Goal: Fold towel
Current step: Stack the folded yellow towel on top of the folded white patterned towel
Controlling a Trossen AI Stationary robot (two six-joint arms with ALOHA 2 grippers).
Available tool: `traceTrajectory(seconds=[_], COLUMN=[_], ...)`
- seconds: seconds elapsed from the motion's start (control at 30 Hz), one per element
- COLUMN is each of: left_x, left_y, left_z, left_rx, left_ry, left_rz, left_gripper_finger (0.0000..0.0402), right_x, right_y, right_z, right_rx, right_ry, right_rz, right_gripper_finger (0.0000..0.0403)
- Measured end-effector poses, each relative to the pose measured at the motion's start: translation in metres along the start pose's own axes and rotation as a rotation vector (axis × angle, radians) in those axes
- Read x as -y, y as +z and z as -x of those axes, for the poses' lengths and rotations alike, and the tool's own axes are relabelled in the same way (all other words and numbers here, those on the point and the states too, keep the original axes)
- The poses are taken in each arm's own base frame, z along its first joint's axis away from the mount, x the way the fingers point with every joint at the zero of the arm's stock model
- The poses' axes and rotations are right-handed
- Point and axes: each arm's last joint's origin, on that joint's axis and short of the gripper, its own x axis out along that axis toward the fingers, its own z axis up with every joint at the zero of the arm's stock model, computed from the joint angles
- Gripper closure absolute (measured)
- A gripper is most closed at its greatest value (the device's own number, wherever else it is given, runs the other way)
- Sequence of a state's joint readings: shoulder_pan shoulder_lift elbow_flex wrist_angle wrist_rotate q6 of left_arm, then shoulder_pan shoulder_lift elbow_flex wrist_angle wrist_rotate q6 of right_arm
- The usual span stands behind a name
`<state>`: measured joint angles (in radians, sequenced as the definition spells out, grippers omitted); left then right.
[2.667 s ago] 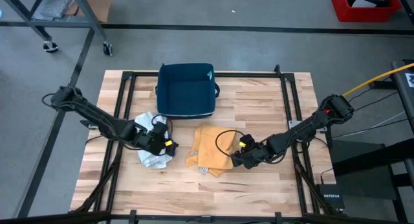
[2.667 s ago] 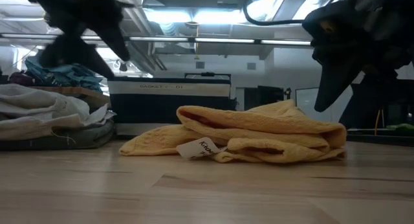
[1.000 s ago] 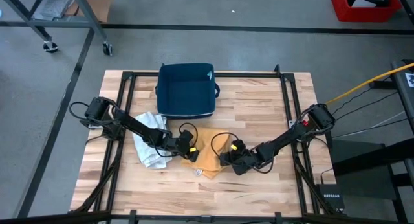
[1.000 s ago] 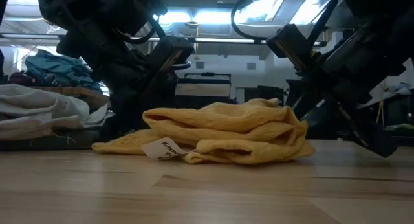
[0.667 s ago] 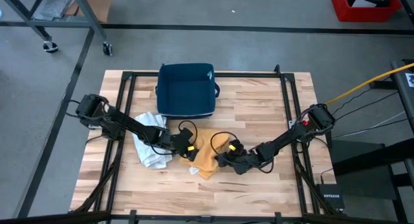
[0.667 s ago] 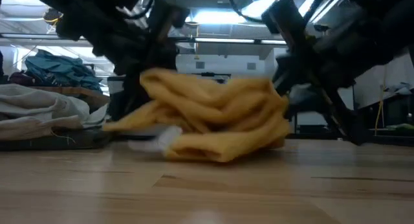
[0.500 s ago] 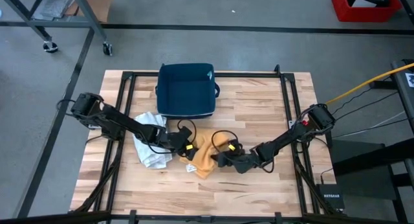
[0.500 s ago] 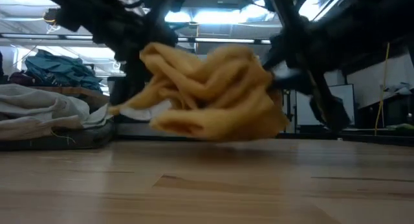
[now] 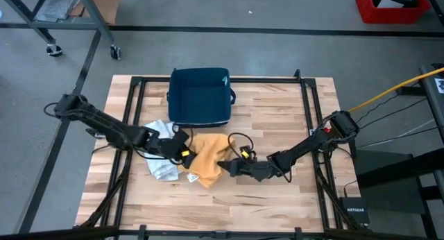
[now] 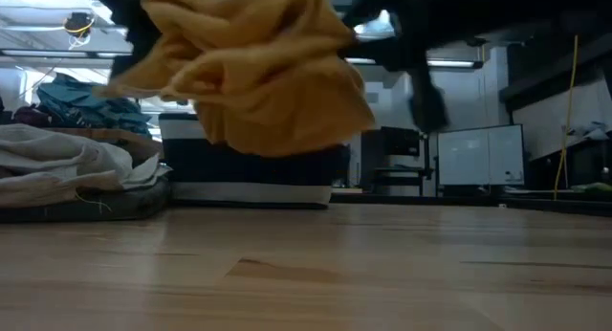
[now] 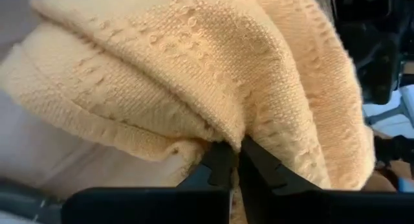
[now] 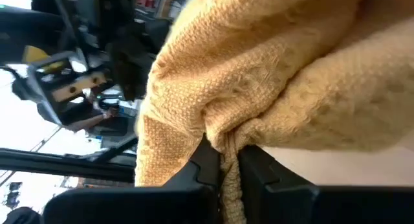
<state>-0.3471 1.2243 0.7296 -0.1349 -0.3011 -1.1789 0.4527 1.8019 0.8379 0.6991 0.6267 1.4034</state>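
The yellow towel (image 9: 203, 161) is a bunched bundle in mid-air between my two grippers; the low view shows the towel (image 10: 251, 71) clear of the wooden table (image 10: 306, 274). My left gripper (image 9: 184, 155) is shut on its left side and my right gripper (image 9: 225, 166) on its right side. The left wrist view shows the towel (image 11: 213, 75) draped over the left gripper (image 11: 231, 164). In the right wrist view the towel (image 12: 272, 88) bulges above the right gripper (image 12: 224, 164). My left gripper pinches a bunched fold of the towel (image 11: 228, 138) between its two fingers, coming at it at a slant from the table's left. The cloth is slack and spills over the fingers. My right gripper pinches a gathered fold on the towel's other side (image 12: 225, 144) between its two fingers, coming from the table's right. A strip of cloth (image 12: 231, 198) runs back between the fingers. The towel is lifted clear and sags in loose folds.
A dark blue basket (image 9: 200, 96) stands just beyond the towel toward the far edge. A crumpled white cloth (image 9: 160, 162) lies on the table left of the towel, under the left arm. Bare wood stretches along the near edge and at the right.
The towel, which lay crumpled on the table a second ago, has been lifted clear by both grippers and hangs bunched. Both grippers have risen and gone toward the table's left edge with it.
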Motion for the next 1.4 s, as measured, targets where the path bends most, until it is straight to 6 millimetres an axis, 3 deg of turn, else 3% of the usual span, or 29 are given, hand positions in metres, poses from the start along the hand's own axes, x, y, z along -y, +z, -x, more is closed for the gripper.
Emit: traceTrajectory(seconds=[0.23,0.47,0.77,1.0,1.23,1.4], left_x=[0.003,-0.009,-0.017,-0.04,-0.053,-0.057], left_y=[-0.002,-0.009,-0.011,-0.017,-0.003,0.002], left_z=[0.025,0.054,0.087,0.113,0.157,0.168], left_rx=[0.006,0.009,0.024,-0.049,-0.095,-0.126], left_ry=[-0.019,0.084,0.079,0.213,0.371,0.439], left_rz=[-0.004,-0.01,-0.012,-0.02,-0.059,-0.089], left_gripper_finger=[0.04,0.0401,0.0402,0.0401,0.0401,0.0401], right_x=[-0.04,-0.067,-0.075,-0.086,-0.081,-0.086], right_y=[0.03,0.05,0.051,0.052,0.046,0.047], right_z=[-0.035,-0.054,-0.105,-0.15,-0.186,-0.204], right_rx=[-0.01,0.0,-0.076,-0.104,-0.134,-0.136], right_ry=[0.001,-0.037,0.027,0.083,0.116,0.164], right_rz=[0.126,0.211,0.185,0.169,0.124,0.112], right_gripper_finger=[0.0375,0.0374,0.0373,0.0373,0.0372,0.0372])
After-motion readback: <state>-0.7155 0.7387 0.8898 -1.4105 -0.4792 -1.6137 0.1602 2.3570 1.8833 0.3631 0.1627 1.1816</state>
